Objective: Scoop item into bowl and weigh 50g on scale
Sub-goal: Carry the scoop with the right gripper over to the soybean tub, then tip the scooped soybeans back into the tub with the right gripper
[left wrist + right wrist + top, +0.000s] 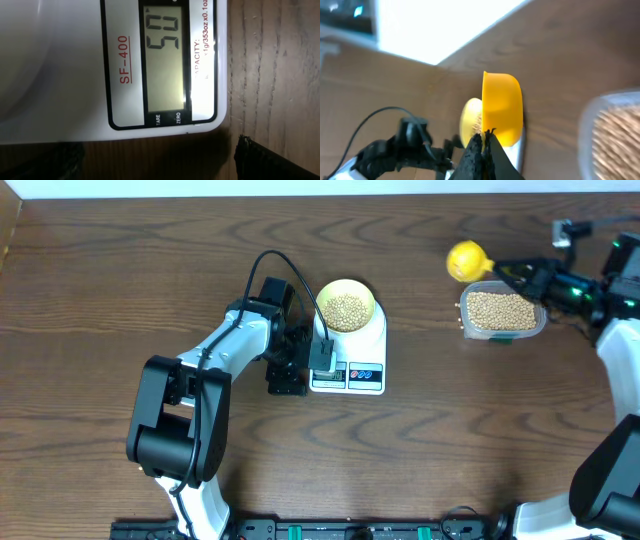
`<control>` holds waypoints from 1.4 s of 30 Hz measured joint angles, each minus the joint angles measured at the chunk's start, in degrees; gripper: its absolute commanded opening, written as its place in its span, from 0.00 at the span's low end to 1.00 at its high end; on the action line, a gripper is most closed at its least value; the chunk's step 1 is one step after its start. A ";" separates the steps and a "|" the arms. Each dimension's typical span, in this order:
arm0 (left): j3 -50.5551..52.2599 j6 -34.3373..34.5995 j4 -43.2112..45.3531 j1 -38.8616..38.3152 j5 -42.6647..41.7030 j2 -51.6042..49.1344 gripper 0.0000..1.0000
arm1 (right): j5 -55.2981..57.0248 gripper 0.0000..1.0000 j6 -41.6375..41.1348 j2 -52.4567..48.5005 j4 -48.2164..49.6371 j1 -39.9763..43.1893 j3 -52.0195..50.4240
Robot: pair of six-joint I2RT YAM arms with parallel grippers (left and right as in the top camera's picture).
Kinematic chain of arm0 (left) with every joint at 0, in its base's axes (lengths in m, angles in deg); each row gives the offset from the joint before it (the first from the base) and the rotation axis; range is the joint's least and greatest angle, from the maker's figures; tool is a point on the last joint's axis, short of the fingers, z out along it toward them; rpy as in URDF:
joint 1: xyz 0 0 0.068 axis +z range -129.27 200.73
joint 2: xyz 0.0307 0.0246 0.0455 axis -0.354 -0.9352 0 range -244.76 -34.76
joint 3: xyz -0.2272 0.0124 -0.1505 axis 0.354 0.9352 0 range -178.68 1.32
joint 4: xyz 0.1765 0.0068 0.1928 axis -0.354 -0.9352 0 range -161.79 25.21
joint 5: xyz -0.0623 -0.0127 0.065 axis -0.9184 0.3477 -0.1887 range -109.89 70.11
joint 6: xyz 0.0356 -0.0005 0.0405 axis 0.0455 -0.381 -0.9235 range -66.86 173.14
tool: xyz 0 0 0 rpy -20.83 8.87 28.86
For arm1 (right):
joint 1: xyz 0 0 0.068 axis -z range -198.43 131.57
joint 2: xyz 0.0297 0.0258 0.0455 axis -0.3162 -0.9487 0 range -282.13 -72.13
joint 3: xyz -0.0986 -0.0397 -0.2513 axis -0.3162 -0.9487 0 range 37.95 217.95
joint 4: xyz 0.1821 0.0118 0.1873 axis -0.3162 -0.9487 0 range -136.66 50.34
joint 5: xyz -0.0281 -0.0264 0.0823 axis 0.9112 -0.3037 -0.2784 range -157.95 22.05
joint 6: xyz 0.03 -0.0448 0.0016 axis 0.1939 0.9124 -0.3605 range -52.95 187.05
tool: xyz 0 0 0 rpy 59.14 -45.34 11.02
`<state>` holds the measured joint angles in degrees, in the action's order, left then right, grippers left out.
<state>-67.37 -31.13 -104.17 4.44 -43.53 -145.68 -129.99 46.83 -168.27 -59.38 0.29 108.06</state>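
Beans [346, 310]: a heap lies in the pale yellow bowl [368, 298], which stands on the platform of the white scale [372, 340] near the middle of the table. A larger stock sits in the clear tub [502, 313], well apart to the right.

Reading: the display [164, 60], seen sideways from my left wrist, shows 50. I judge the target weight met.

Left gripper [300, 370]: just beside the display end of the scale, fingers [270, 162] spread wide, holding nothing.

Right gripper [484, 145]: fingers pressed together on the handle of the yellow scoop [502, 107], which hangs above the table near the tub, tipped on its side. Whether any beans are in it I cannot tell.

Status: scooping and weighing look complete. Outstanding, in my judgement: set the scoop down and draw both arms clear without nudging the bowl or scale.
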 measured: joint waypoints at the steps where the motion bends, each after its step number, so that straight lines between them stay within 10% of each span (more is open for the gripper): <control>1: 0.00 0.00 0.00 0.00 0.00 0.00 0.98 | 1.18 0.01 0.81 0.00 -2.21 0.94 0.00; 18: 0.00 0.00 0.00 0.00 0.00 0.00 0.98 | 29.75 0.01 13.46 0.00 -16.24 2.64 0.00; 42: 0.00 0.00 0.00 0.00 0.00 0.00 0.98 | 31.87 0.01 17.99 0.00 -18.23 -0.48 0.00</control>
<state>-67.37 -31.13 -104.17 4.44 -43.53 -145.68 -98.13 64.81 -168.27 -77.61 -0.19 108.06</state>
